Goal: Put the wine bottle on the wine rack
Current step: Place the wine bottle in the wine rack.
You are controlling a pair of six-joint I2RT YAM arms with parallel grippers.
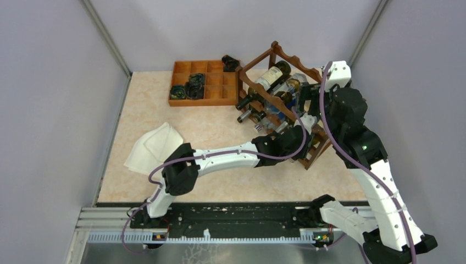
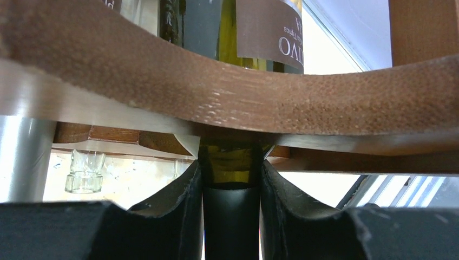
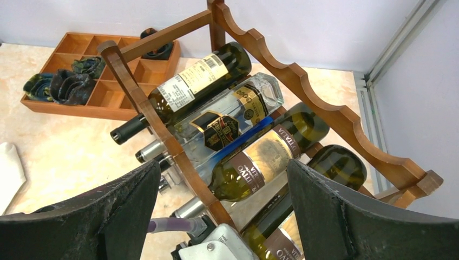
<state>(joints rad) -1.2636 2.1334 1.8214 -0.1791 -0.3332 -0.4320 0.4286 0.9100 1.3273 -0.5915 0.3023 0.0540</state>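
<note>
wine bottle [image 2: 231,172] neck tight inside left gripper [image 2: 231,214]

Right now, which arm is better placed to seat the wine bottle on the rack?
Left. The left pincer is shut on the neck of the wine bottle beneath a rail of the wine rack; the right pincer hangs open above, holding nothing.

Jaws tight on the wine bottle [image 2: 230,169], its neck just under the wine rack [image 2: 162,81].
</note>
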